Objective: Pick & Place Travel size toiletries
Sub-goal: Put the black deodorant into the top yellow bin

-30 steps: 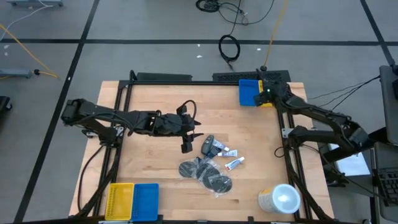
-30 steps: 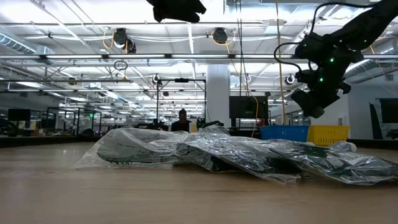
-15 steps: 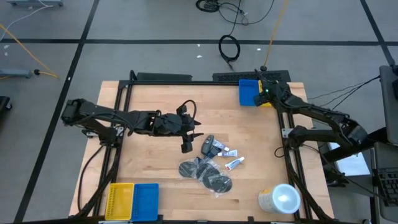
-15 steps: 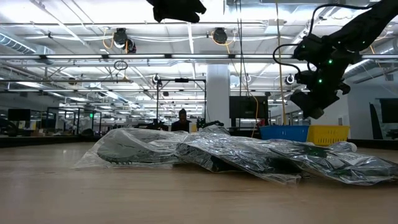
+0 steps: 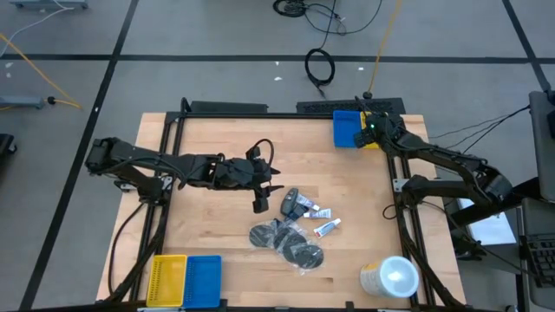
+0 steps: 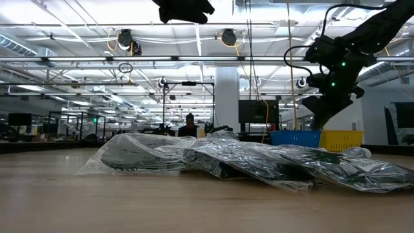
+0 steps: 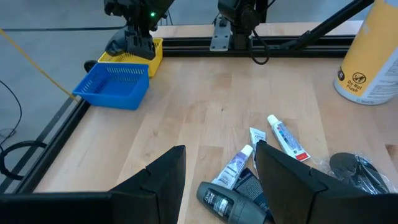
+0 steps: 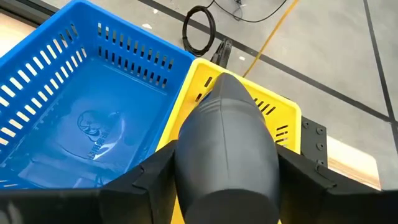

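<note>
A dark grey bottle (image 8: 227,146) sat clamped in our right gripper (image 8: 227,186) over the yellow bin (image 8: 283,121); our left gripper (image 7: 217,171) hovered open at ten o'clock of the toiletries (image 5: 295,230).

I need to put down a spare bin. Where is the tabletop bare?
Bare wood lies between the left gripper and the blue bin, and left of the toiletries. It is crowded from there to the white-lidded cup.

industrial lab hall | ceiling trusses (image 6: 97,61) | floor cables (image 5: 319,65)
</note>
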You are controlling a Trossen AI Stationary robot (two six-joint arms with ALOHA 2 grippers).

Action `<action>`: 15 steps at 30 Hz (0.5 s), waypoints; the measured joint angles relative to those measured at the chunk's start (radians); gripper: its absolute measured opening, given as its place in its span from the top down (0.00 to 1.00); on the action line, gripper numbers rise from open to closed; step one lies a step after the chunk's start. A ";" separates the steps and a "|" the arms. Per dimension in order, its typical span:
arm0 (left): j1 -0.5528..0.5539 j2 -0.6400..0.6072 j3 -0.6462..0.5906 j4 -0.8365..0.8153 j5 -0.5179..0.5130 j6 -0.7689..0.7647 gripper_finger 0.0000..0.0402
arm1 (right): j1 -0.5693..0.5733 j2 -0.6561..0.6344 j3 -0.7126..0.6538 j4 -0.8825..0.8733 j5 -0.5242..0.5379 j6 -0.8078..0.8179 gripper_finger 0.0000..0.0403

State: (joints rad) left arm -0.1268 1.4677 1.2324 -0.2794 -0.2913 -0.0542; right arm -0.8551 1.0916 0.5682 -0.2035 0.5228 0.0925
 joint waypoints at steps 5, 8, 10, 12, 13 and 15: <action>0.000 0.000 0.000 0.000 0.000 0.000 0.52 | 0.000 0.000 0.000 -0.003 -0.002 -0.007 0.44; 0.000 0.000 0.000 0.000 0.000 0.000 0.52 | 0.000 0.000 0.000 -0.003 -0.002 -0.007 0.45; 0.000 0.000 0.000 0.000 0.000 0.000 0.52 | 0.000 0.000 0.000 -0.004 -0.002 -0.007 0.47; 0.000 0.000 0.000 0.000 0.000 0.000 0.52 | 0.000 0.000 0.000 -0.003 -0.002 -0.007 0.48; 0.000 0.000 0.000 0.000 0.000 0.000 0.52 | 0.000 0.000 0.000 -0.003 -0.002 -0.007 0.48; 0.000 0.000 0.000 0.000 0.000 0.000 0.52 | 0.000 0.000 0.000 -0.003 -0.003 -0.010 0.48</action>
State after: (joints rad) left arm -0.1268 1.4673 1.2324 -0.2794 -0.2913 -0.0540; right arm -0.8551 1.0912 0.5682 -0.2069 0.5201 0.0825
